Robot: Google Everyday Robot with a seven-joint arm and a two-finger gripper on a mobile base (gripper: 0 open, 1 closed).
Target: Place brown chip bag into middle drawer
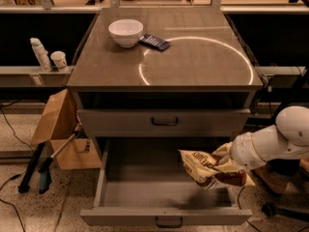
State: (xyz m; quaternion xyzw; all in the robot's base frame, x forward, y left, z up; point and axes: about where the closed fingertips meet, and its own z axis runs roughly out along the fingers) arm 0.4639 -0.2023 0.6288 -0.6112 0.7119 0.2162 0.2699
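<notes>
The brown chip bag (207,167), tan-yellow with a dark brown panel, hangs over the right side of the middle drawer (166,217), which is pulled fully out. My gripper (226,164) reaches in from the right on a white arm (277,141) and is shut on the bag's right end. The bag is above the drawer floor, not resting on it. The bag hides most of the fingers. The grey drawer front (164,122) above it is closed.
A white bowl (126,32) and a small flat dark blue packet (154,41) sit on the cabinet top (193,62). A cardboard box (60,132) and dark tools (41,170) stand on the floor at left. A bottle and a cup stand on a left ledge.
</notes>
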